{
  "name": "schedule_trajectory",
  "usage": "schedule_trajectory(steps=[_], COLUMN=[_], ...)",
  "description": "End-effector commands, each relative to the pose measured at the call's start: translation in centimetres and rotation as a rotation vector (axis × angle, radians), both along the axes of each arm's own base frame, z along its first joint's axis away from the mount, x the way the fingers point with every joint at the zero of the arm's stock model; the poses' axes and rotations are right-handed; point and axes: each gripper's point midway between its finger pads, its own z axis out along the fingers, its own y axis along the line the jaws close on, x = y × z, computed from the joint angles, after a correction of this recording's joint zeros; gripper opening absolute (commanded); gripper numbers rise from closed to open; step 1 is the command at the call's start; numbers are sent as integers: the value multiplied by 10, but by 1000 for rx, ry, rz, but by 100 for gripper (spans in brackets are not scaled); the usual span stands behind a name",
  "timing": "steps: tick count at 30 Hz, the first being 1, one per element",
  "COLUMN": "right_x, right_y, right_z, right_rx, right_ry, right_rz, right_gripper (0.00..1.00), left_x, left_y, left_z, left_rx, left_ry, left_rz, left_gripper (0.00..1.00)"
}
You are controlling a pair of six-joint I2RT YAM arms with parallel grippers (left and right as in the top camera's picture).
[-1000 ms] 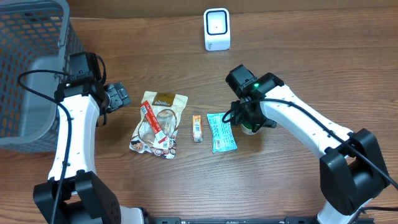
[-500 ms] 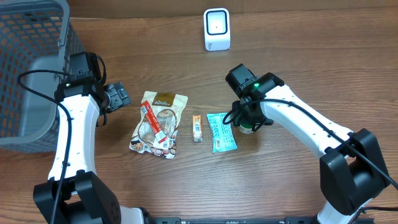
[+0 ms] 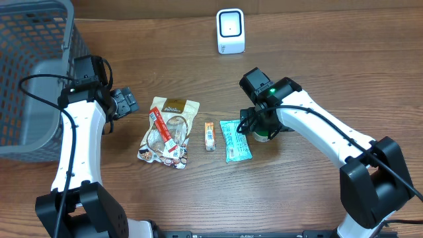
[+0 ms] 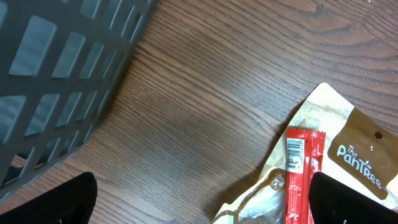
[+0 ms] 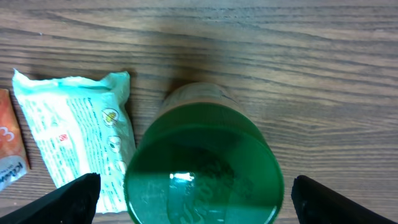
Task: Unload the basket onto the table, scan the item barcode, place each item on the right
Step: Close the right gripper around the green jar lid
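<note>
The right claw (image 5: 199, 198) is hanging straight over the green-lidded jar (image 5: 202, 158), its fingers spread wide and flanking the lid with gaps showing. The jar is standing upright, right of the middle of the tabletop (image 3: 330, 46), just beside the teal packet (image 5: 74, 134). The left claw (image 4: 205, 202), also spread and empty, is sitting well apart toward the left edge. The scanner (image 3: 230, 30) is standing by the far edge.

Item: green-capped container (image 5: 202, 168), round, with a glossy green top.
Item pose: upright, cap facing up.
Item location: just right of centre in the overhead view, toward 3 o'clock, largely hidden there.
Scanner: white rounded box (image 3: 230, 31) with a dark-outlined window.
Scanner location: 12 o'clock, well apart from the container.
</note>
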Motion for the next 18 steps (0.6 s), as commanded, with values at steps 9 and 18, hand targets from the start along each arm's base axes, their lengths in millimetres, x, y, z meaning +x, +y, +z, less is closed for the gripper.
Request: schedule_trajectory(steps=[9,18], right_x=[2,1], right_y=[2,2], right_z=[-1,-5], right_rx=[12,11], right_ry=[-5,-3], right_rz=[4,3], right_gripper=[93,93], left_x=[0,0], left_y=[2,2], left_z=[5,5], left_rx=[19,19], left_ry=[-6,-6], left_rz=[-8,-8], left_gripper=[100,100])
